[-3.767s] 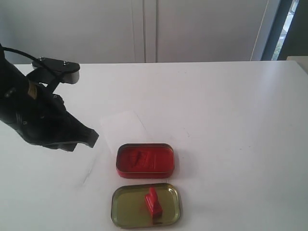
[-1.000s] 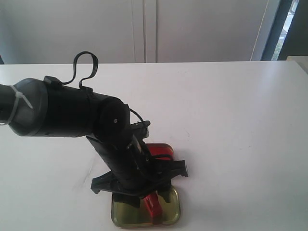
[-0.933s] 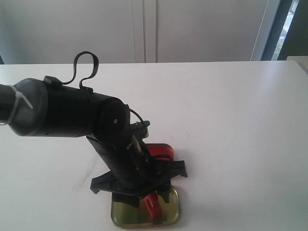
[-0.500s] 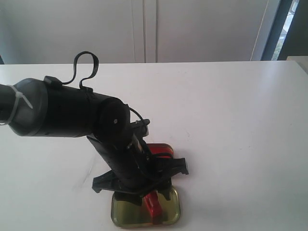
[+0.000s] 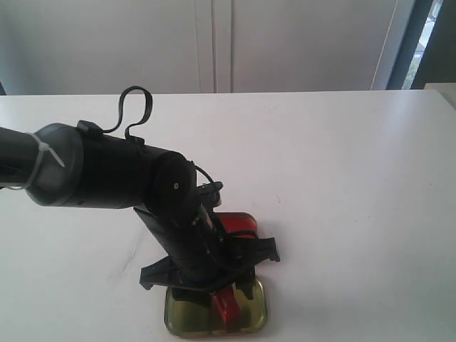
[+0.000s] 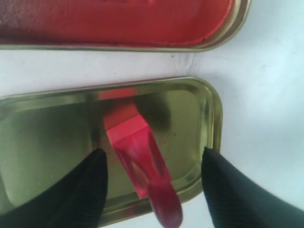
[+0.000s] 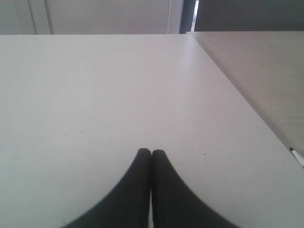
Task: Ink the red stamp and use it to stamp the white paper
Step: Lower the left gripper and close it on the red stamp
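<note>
The red stamp stands in the gold tin lid at the table's front edge, its knob handle rising towards the left wrist camera. My left gripper hangs open just above it, one black finger on each side of the handle, neither touching. Beyond the lid, the red tin with the ink pad is mostly covered by my left arm in the exterior view. The white paper is hidden behind that arm. My right gripper is shut on nothing over bare table.
The white table stretches wide to the right and behind the tins. Its right edge shows in the right wrist view, with a lower surface beyond. Grey cabinet doors back the table.
My left arm swung in from the left over the two tins. During the last second it sank slightly lower around the stamp. The stamp has not moved.
</note>
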`<state>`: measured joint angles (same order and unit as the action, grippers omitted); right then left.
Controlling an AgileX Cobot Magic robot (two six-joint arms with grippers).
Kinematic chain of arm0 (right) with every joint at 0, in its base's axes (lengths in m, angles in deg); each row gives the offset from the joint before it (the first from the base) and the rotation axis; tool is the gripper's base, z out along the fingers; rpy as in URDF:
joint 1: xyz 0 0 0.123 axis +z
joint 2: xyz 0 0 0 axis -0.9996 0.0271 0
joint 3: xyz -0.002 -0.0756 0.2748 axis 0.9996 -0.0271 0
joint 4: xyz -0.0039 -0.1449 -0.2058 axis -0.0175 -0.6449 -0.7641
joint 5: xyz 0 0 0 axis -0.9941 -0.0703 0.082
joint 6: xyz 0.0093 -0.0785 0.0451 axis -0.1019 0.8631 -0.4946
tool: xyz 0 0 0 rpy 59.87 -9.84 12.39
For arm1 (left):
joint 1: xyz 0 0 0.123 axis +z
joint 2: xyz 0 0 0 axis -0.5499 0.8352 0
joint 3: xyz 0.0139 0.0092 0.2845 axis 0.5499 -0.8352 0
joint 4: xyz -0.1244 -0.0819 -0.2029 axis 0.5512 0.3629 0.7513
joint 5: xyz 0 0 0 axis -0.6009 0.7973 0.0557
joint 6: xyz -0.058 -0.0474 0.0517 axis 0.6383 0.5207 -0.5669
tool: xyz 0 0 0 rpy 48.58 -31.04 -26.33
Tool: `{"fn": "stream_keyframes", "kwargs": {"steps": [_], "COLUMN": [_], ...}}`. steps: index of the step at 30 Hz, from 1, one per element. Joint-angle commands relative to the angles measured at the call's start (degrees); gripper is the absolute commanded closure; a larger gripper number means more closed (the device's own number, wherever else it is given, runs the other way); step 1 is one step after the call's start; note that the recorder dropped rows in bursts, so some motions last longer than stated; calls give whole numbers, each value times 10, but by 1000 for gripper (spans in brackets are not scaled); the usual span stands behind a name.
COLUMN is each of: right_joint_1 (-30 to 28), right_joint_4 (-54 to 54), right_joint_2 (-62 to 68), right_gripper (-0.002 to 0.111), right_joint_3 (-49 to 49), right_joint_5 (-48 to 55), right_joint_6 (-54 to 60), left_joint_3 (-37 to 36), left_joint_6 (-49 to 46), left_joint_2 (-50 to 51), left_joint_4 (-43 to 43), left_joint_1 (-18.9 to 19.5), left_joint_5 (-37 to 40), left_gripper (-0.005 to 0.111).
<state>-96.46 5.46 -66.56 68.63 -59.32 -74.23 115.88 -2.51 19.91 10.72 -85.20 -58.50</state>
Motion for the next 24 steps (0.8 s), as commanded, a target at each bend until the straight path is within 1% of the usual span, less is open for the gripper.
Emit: {"fn": "stream_keyframes", "kwargs": {"steps": [1, 6, 12, 15, 18, 23, 24], "right_joint_1": [2, 2, 2, 2, 2, 2, 2], "right_joint_4": [-2, -2, -1, -1, -1, -1, -1], "right_joint_2": [-3, -3, -3, -3, -3, -3, -3], "right_gripper": [108, 108, 108, 108, 108, 108, 108], "right_joint_3": [-3, -3, -3, -3, -3, -3, -3], "right_joint_5": [-8, -8, -8, -8, -8, -8, -8], "right_joint_6": [-2, -2, -2, -2, -2, -2, -2], "left_joint_3": [2, 2, 2, 2, 2, 2, 2], "left_joint_6": [4, 4, 4, 4, 4, 2, 2], "left_joint_2": [-1, -1, -1, -1, -1, -1, -1], "left_joint_4": [8, 8, 8, 8, 8, 8, 8], "left_joint_1": [-3, -3, -3, -3, -3, -3, -3], "left_joint_5": [8, 14, 40, 48, 48, 47, 47], "left_gripper": [46, 54, 62, 74, 89, 106, 107]}}
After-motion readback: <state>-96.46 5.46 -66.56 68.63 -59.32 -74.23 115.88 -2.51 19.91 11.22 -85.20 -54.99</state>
